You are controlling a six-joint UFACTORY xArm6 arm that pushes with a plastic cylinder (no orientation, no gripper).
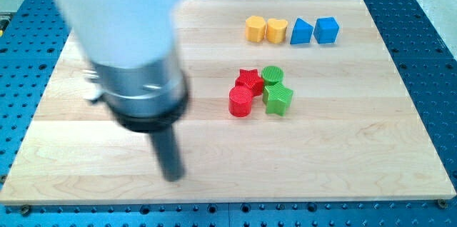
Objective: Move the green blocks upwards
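A green cylinder (pixel 273 75) and a green star-shaped block (pixel 278 100) sit close together right of the board's middle, the star just below the cylinder. A red star (pixel 248 79) and a red cylinder (pixel 240 102) touch them on their left. My tip (pixel 173 177) is at the end of the dark rod near the view's bottom, well to the left of and below the green blocks, touching no block.
Two yellow blocks (pixel 265 29) and two blue blocks (pixel 314 31) stand in a row near the view's top right. The arm's blurred white and grey body (pixel 125 34) covers the board's upper left. The wooden board (pixel 357 148) lies on a blue perforated table.
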